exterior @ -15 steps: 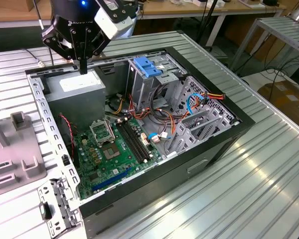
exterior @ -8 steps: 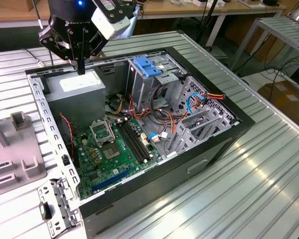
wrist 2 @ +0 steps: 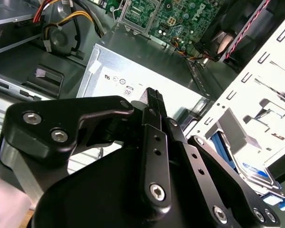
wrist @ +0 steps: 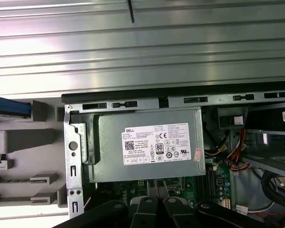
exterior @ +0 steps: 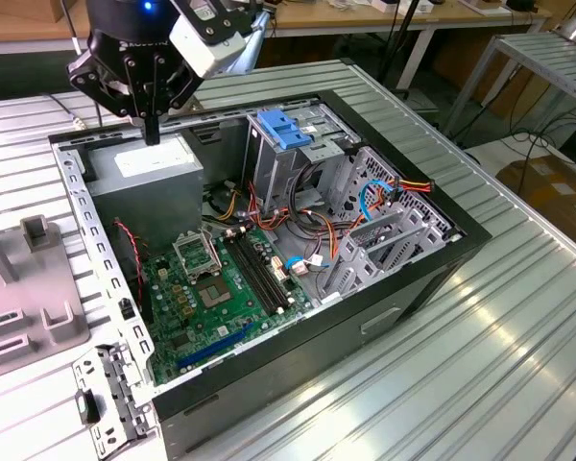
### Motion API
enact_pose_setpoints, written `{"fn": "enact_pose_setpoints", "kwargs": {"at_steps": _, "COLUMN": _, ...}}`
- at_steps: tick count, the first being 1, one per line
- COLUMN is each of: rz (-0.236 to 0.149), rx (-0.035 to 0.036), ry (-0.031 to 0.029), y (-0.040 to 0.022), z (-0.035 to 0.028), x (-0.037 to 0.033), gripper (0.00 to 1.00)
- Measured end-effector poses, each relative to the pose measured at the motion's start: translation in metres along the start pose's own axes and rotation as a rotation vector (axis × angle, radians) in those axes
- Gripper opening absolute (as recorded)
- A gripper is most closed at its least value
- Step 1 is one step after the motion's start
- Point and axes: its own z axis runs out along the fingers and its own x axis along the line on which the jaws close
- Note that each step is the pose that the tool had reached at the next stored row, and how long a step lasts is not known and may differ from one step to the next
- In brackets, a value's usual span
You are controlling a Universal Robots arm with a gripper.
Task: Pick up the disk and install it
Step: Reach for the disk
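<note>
Ribbed metal table (exterior: 499, 365) carries an open computer case (exterior: 298, 370). Above its grey power supply box (exterior: 144, 171) (the one with the white sticker) hangs the gripper (exterior: 152, 133), fingers pressed together on nothing. The disk (wrist 2: 259, 173) sits on a grey stand (exterior: 38, 322) just outside the case, at the exterior view's left.

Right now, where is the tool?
The tool hangs over the grey power supply box, in the open computer case's far corner at the exterior view's left.
</note>
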Motion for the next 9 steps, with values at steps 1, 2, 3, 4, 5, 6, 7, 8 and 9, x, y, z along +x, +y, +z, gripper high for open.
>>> {"fn": "enact_pose_setpoints", "kwargs": {"at_steps": 1, "rz": 0.0, "rx": 0.0, "ry": 0.0, "y": 0.0, "z": 0.0, "x": 0.0006, "gripper": 0.11}}
{"fn": "enact_pose_setpoints", "kwargs": {"at_steps": 2, "rz": 0.0, "rx": 0.0, "ry": 0.0, "y": -0.0001, "z": 0.0, "x": 0.001, "gripper": 0.11}}
{"fn": "enact_pose_setpoints", "kwargs": {"at_steps": 3, "rz": 0.0, "rx": 0.0, "ry": 0.0, "y": -0.0001, "z": 0.0, "x": 0.0015, "gripper": 0.11}}
{"fn": "enact_pose_setpoints", "kwargs": {"at_steps": 4, "rz": 0.0, "rx": 0.0, "ry": 0.0, "y": -0.0001, "z": 0.0, "x": 0.0018, "gripper": 0.11}}
{"fn": "enact_pose_setpoints", "kwargs": {"at_steps": 5, "rz": 0.0, "rx": 0.0, "ry": 0.0, "y": -0.0002, "z": -0.0001, "x": 0.0029, "gripper": 0.11}}
{"fn": "enact_pose_setpoints", "kwargs": {"at_steps": 6, "rz": 0.0, "rx": 0.0, "ry": 0.0, "y": -0.0002, "z": -0.0001, "x": 0.0033, "gripper": 0.11}}
{"fn": "enact_pose_setpoints", "kwargs": {"at_steps": 7, "rz": 0.0, "rx": 0.0, "ry": 0.0, "y": -0.0003, "z": -0.0001, "x": 0.0038, "gripper": 0.11}}
{"fn": "enact_pose_setpoints", "kwargs": {"at_steps": 8, "rz": 0.0, "rx": 0.0, "ry": 0.0, "y": -0.0003, "z": -0.0001, "x": 0.0043, "gripper": 0.11}}
{"fn": "enact_pose_setpoints", "kwargs": {"at_steps": 9, "rz": 0.0, "rx": 0.0, "ry": 0.0, "y": -0.0004, "z": -0.0001, "x": 0.0047, "gripper": 0.11}}
